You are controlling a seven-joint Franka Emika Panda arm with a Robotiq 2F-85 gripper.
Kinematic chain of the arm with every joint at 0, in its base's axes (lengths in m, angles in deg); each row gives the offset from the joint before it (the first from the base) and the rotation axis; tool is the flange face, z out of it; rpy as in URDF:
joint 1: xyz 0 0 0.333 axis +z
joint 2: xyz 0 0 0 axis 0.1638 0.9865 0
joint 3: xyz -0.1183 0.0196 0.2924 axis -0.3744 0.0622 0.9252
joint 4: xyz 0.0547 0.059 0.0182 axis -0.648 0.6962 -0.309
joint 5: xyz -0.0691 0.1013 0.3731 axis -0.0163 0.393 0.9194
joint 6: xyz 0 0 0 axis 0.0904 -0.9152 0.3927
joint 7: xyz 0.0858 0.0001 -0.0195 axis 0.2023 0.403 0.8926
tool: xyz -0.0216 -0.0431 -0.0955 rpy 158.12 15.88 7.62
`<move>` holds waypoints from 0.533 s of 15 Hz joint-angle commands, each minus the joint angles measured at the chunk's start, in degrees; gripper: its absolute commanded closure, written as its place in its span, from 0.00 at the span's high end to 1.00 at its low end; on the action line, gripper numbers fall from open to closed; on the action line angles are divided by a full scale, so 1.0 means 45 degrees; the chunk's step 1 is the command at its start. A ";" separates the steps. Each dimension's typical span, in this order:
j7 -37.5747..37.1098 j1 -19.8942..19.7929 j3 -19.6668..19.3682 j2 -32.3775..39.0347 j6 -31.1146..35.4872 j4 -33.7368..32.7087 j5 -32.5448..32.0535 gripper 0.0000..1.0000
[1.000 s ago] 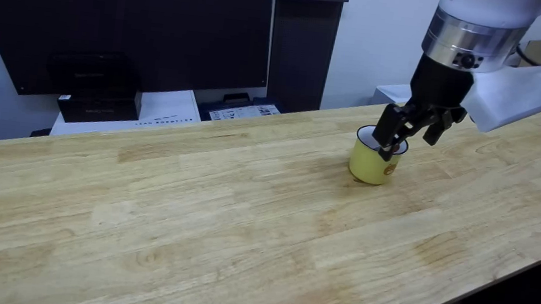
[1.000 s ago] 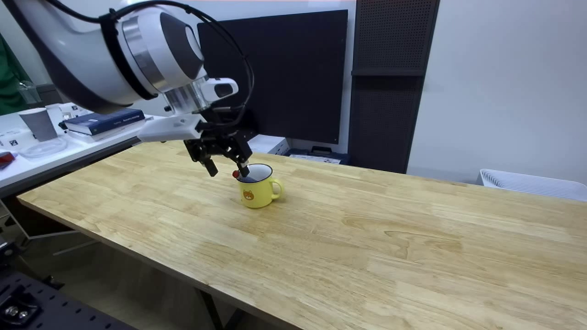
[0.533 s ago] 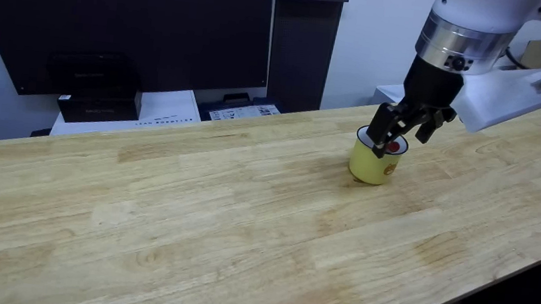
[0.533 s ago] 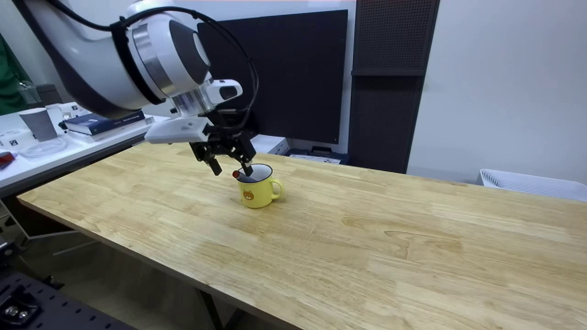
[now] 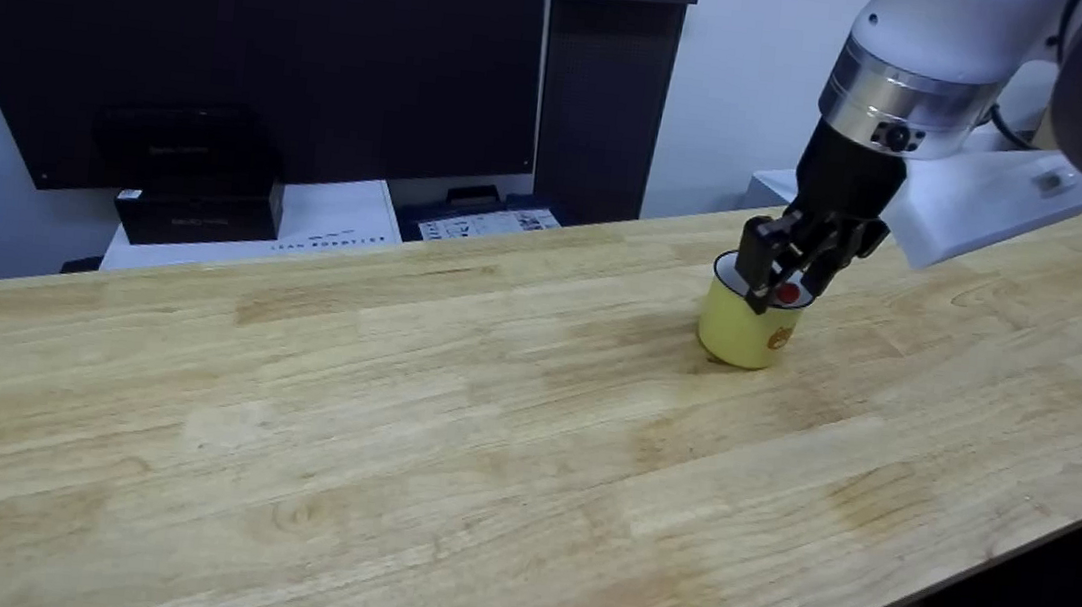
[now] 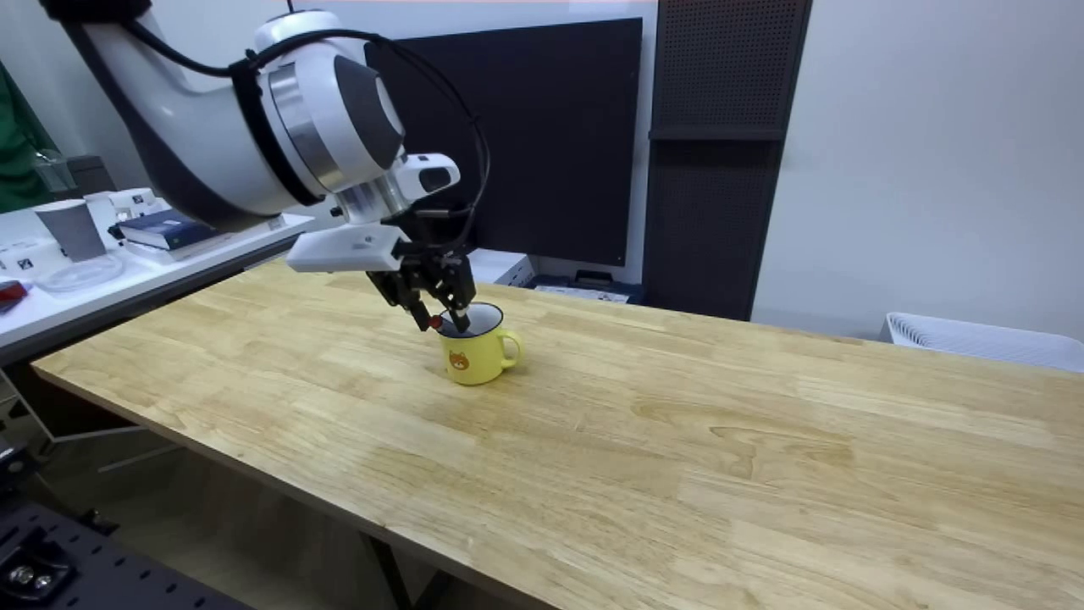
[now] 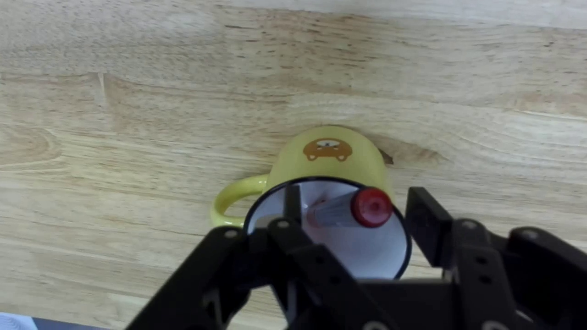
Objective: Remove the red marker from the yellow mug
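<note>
The yellow mug (image 5: 734, 332) stands upright on the table in both exterior views (image 6: 483, 360). Its handle (image 7: 236, 195) is at the left in the wrist view. The red marker (image 7: 372, 207) leans inside the mug, its red end at the rim and its grey body running down inside. The red end also shows in both exterior views (image 5: 787, 293) (image 6: 436, 322). My gripper (image 7: 357, 208) is partly open at the mug's mouth. One finger (image 7: 292, 201) is over the opening, the other just outside the rim. The marker's red end lies between them, with gaps on both sides.
The wooden table (image 6: 720, 457) has its front edge towards the viewer in an exterior view. A white side table (image 6: 51, 309) with a book (image 6: 169, 233) and a grey cup (image 6: 72, 230) stands beyond its left end. A black board (image 5: 227, 39) is behind.
My gripper has come down over the mug, and its fingers have moved closer together around the marker's red end. The mug stands where it was.
</note>
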 commanded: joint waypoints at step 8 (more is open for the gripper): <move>-0.0258 0.0211 -0.0384 -0.0468 0.0470 0.0317 0.0129 0.05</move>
